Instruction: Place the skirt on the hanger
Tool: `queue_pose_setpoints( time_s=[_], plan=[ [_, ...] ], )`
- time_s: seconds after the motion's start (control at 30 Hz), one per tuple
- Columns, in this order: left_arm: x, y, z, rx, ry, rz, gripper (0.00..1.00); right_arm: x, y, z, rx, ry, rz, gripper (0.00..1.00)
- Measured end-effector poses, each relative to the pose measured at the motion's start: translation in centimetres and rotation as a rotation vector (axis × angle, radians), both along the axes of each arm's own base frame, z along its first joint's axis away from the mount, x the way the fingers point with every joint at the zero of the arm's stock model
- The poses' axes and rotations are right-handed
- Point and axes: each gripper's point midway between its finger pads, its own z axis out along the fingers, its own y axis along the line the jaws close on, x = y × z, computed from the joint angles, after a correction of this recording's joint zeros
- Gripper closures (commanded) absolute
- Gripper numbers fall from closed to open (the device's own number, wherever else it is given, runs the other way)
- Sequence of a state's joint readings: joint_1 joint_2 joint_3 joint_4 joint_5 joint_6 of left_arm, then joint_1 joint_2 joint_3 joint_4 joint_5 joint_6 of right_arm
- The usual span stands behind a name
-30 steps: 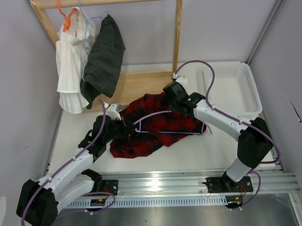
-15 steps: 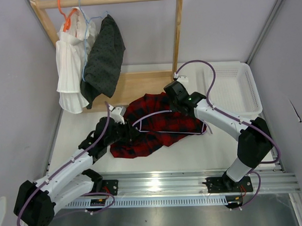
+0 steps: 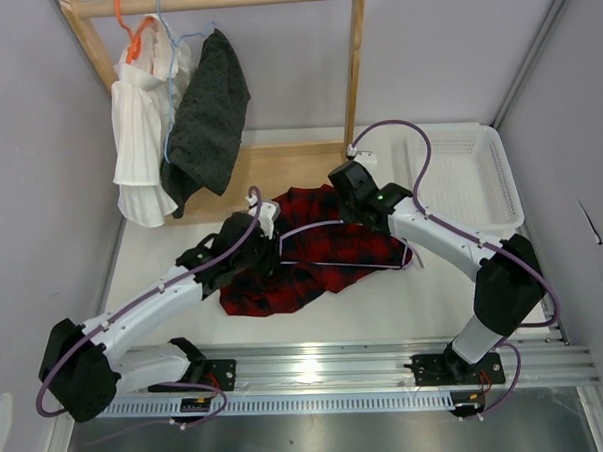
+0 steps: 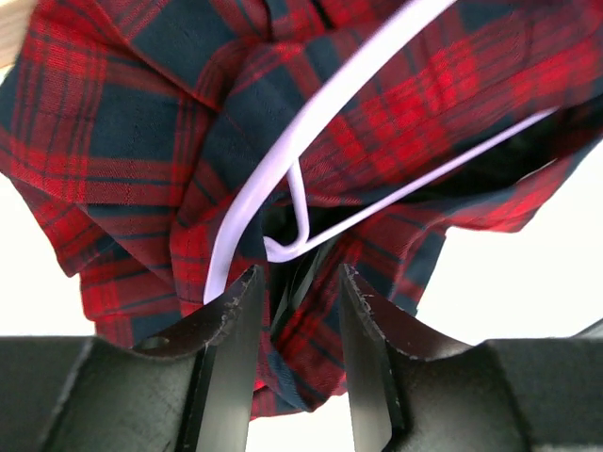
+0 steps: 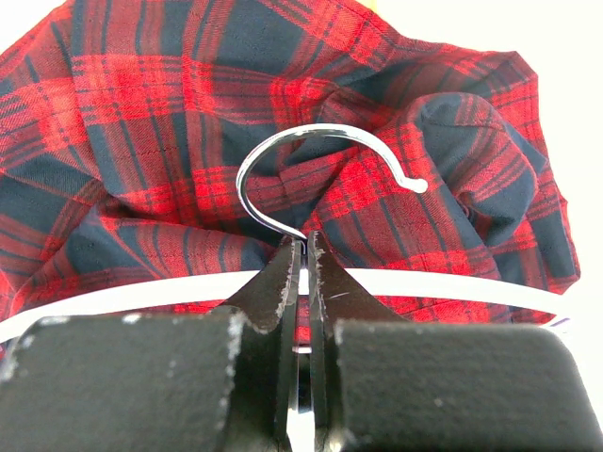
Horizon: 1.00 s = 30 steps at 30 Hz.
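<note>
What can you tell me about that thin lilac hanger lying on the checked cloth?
The hanger is a thin lilac frame, plastic by its look, with a shiny metal hook. It lies on the crumpled red-and-black skirt on the table. The right gripper is shut on the hook's stem. The open left gripper straddles a small inner hook near one corner; contact there is unclear.

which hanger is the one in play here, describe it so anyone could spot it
Start at the wooden rack at the back, then drop to the red-and-black checked skirt crumpled in front of it. The hanger lies on that skirt, its hook pinched by the right gripper. It is thin and pale lilac; the orange hanger and blue hanger hang up on the rack.
</note>
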<state>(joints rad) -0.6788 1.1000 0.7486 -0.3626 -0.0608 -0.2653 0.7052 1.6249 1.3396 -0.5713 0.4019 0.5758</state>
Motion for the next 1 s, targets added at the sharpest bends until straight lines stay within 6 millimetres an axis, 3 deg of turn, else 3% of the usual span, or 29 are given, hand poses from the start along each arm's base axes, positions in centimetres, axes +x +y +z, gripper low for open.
queue_pose_setpoints(
  time_s=[0.43, 0.73, 1.0],
  plan=[
    [-1.4, -0.6, -2.5, 0.205, 0.079, -0.184, 0.59, 0.0, 0.0, 0.0, 0.008, 0.005, 0.003, 1.00],
    [-2.4, -2.0, -2.1, 0.228, 0.068, -0.261, 0.59, 0.2, 0.0, 0.0, 0.015, 0.004, 0.003, 1.00],
    [-2.2, -2.5, -0.5, 0.212, 0.026, -0.270, 0.59, 0.2, 0.0, -0.1, 0.016, 0.005, 0.002, 1.00]
  ],
)
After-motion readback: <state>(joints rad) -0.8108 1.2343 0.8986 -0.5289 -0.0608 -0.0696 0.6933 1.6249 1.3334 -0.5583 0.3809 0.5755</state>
